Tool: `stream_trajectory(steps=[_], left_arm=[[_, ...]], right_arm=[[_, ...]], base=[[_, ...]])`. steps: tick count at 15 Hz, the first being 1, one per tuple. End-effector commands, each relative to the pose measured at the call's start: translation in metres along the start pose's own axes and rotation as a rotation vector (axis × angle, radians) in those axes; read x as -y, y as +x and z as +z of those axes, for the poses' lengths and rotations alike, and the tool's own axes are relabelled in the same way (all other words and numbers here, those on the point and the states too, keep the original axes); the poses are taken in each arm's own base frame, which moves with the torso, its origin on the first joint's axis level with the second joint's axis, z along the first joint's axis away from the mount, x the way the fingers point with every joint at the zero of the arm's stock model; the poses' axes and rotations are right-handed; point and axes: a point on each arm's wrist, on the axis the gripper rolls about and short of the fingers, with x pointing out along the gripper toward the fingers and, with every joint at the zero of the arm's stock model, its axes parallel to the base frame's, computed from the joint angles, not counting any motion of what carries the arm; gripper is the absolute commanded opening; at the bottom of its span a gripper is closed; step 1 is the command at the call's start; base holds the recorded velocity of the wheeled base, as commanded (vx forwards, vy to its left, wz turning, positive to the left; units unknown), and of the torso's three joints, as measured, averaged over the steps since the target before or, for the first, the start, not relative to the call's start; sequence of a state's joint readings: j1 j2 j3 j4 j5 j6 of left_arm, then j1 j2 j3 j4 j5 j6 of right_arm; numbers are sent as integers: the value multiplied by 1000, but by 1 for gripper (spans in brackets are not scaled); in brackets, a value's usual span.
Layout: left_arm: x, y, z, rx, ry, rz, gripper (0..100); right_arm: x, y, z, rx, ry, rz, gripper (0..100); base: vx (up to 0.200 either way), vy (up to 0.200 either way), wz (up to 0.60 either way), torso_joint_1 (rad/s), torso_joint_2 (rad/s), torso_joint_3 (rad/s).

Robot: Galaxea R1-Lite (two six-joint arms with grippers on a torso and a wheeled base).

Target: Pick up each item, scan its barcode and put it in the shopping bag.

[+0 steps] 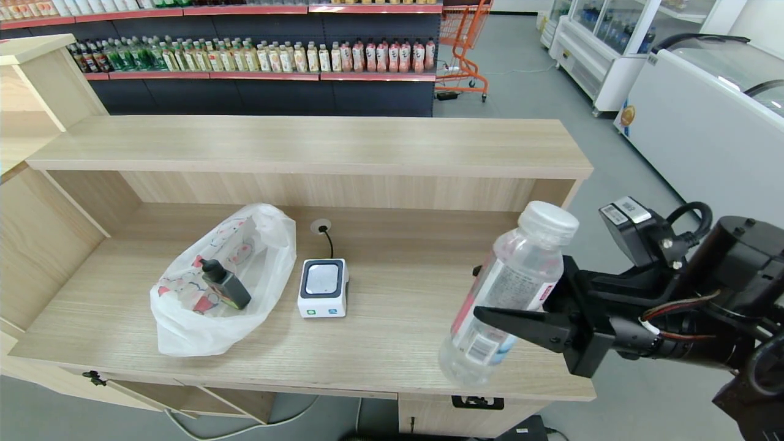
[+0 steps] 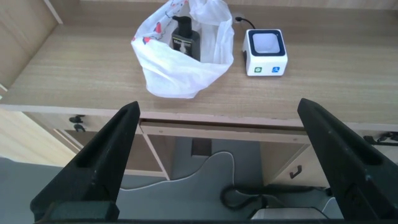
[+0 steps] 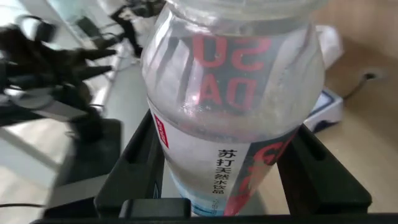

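Note:
My right gripper (image 1: 520, 306) is shut on a clear plastic bottle (image 1: 508, 294) with a white cap and a red and white label, held tilted above the right end of the wooden counter (image 1: 380, 343). Up close, the bottle (image 3: 233, 106) sits between the gripper's two black fingers (image 3: 134, 168). A white barcode scanner (image 1: 323, 286) stands at the counter's middle. To its left lies the open white shopping bag (image 1: 184, 324) with a dark pump bottle (image 1: 225, 285) inside. My left gripper (image 2: 221, 155) is open, off the counter's front edge, facing the bag (image 2: 180, 71) and the scanner (image 2: 266, 52).
A raised wooden ledge (image 1: 306, 147) runs along the back of the counter, with a side panel (image 1: 37, 245) at the left. The scanner's cable goes into a hole (image 1: 320, 226) behind it. Drink shelves, an orange cart (image 1: 465, 43) and freezers (image 1: 692, 110) stand beyond.

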State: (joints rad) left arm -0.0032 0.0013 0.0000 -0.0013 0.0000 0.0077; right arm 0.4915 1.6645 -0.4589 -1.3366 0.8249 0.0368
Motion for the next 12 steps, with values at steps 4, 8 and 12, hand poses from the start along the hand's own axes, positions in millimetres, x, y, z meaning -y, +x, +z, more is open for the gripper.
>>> stream_trajectory(steps=[4, 8, 12], left_arm=[[0, 0, 0, 0, 0, 0, 100], [0, 0, 0, 0, 0, 0, 100], [0, 0, 0, 0, 0, 0, 100]], right_arm=[[39, -34, -14, -133, -471, -357, 0], [53, -39, -25, -200, -700, -382, 0], [54, -40, -23, -188, -721, -395, 0]], base=[[0, 0, 0, 0, 0, 0], [0, 0, 0, 0, 0, 0], [0, 0, 0, 0, 0, 0]])
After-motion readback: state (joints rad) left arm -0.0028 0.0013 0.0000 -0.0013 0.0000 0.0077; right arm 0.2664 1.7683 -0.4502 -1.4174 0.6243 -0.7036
